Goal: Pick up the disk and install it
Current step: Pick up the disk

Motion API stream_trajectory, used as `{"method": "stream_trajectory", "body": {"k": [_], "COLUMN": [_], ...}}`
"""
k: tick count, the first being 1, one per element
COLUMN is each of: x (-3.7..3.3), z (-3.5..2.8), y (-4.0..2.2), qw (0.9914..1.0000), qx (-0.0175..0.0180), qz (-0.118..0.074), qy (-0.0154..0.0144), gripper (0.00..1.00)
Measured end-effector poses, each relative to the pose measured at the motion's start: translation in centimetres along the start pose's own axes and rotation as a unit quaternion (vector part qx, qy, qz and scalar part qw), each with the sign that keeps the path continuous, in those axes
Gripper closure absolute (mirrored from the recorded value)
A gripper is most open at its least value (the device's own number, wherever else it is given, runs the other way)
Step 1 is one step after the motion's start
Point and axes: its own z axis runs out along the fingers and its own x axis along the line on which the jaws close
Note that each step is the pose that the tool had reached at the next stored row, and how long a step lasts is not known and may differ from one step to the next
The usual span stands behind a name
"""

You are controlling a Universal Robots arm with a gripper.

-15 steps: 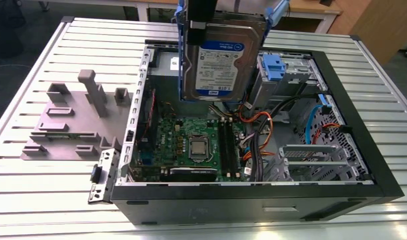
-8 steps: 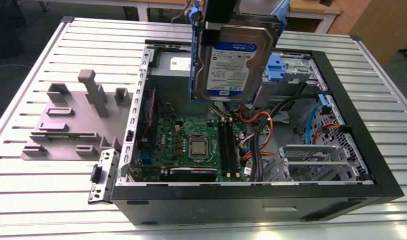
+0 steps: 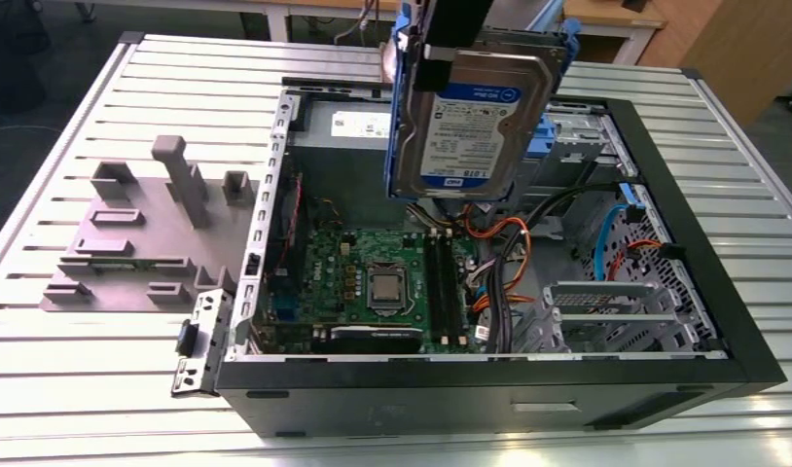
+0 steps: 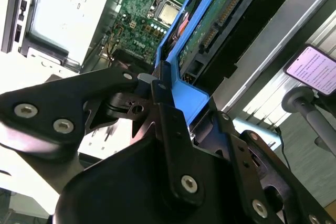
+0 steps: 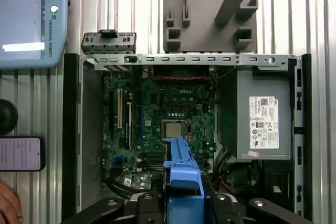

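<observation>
My pincer (image 4: 181,95) is clamped on the disk (image 3: 481,117), hanging upright over the open computer case (image 3: 500,379): picked up, not yet installed.

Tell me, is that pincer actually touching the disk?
Touching: in the second wrist view the pincer has its black fingers pressed against the blue frame of the disk.

The black fingers (image 4: 164,103) are clamping the blue carrier frame (image 4: 190,97) of the disk (image 4: 210,24), which is hanging upright above the open computer case (image 4: 13,9) and its green motherboard (image 4: 136,19), a phone (image 4: 313,70) standing nearby.
</observation>
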Motion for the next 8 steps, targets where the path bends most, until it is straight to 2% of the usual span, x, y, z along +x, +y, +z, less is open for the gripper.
{"method": "stream_trajectory", "body": {"k": [8], "x": [0.55], "z": [0.13], "y": [-0.34], "qw": [1.00000], "qx": [0.0000], "qz": [0.000], "qy": [0.0000], "gripper": [0.64]}}
